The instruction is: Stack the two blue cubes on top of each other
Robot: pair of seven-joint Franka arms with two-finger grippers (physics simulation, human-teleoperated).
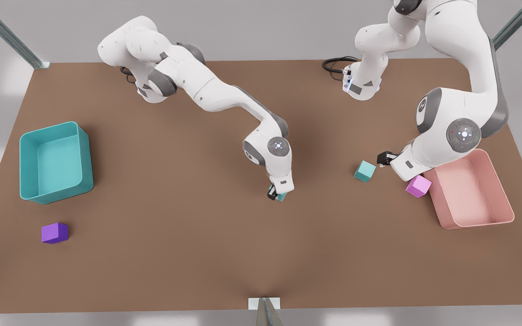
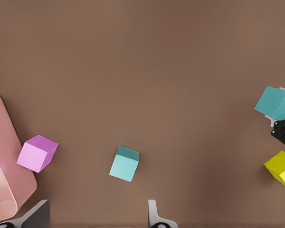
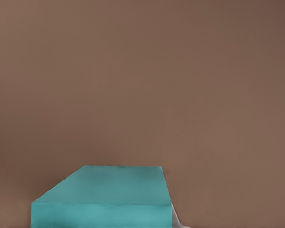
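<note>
One teal cube [image 1: 364, 171] lies loose on the brown table [image 1: 197, 235], right of centre in the front view. My left gripper [image 1: 390, 162] hovers just beside it, near the pink bin. It is open, with its fingers [image 2: 154, 216] spread wide and the cube [image 2: 124, 164] ahead between them. The second teal cube [image 1: 282, 197] is at the table's middle, with my right gripper [image 1: 278, 195] shut on it. Its top face [image 3: 114, 187] sits close under the right wrist camera. The left wrist view shows this held cube [image 2: 274, 103] farther off.
A yellow cube [image 2: 282, 168] sits on the table close to the right gripper. A pink cube [image 1: 418, 185] lies against the pink bin [image 1: 501, 190]. A large teal bin [image 1: 84, 154] and a purple cube [image 1: 54, 232] are at the front view's left.
</note>
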